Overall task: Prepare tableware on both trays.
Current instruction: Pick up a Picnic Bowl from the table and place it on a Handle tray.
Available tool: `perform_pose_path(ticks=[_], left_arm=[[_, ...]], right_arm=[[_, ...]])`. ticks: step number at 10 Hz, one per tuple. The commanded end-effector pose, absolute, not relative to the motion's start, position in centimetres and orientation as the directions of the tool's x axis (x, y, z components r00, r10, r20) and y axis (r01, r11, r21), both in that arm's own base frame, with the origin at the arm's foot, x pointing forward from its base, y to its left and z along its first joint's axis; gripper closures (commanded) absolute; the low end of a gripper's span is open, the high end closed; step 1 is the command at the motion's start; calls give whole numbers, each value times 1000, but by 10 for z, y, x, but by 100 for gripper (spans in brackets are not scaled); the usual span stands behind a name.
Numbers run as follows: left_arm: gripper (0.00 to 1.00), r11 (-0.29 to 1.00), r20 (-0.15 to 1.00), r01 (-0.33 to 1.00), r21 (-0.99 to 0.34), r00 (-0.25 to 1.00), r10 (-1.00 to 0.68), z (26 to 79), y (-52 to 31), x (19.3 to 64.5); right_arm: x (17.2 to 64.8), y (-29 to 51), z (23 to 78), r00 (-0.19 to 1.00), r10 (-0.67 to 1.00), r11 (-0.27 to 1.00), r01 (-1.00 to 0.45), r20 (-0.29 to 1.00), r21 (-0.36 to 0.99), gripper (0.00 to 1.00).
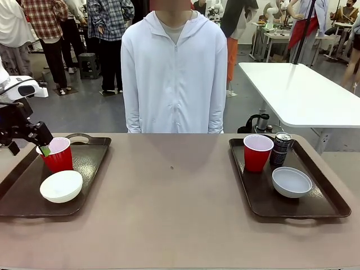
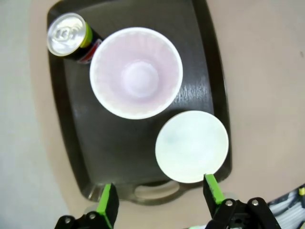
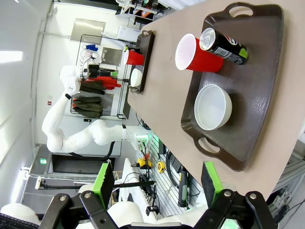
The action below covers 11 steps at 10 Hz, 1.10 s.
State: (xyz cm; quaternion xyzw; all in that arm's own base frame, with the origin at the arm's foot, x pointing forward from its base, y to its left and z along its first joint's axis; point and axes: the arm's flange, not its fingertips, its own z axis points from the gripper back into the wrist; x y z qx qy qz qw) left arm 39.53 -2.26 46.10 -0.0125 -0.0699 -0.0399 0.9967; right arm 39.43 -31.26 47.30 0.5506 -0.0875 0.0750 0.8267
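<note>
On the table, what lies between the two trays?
Front view: bare tabletop between the left tray and the right tray, apart from one tiny dark speck.

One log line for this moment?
left jaws open over left brown plastic tray | right jaws open | both trays: red plastic cup, white bowl, dark can

Two trays are sitting on the table (image 1: 174, 225). On the left tray (image 1: 90, 160), a cup (image 1: 58, 154) is standing behind a bowl (image 1: 61, 185). On the right tray (image 1: 315, 205), a cup (image 1: 257, 152) is standing left of a can (image 1: 280, 149), with a bowl (image 1: 291, 181) nearer.
</note>
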Motion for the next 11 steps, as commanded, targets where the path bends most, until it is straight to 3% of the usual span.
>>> perform_pose_path(ticks=[1,11], left_arm=[[7,996,132,93,-7,987,-91,457,-27,396],[7,996,134,90,-14,987,-87,459,-26,395]], right_arm=[[394,-312,474,972,30,384,-226,233,895,4],[394,-312,474,972,30,384,-226,233,895,4]])
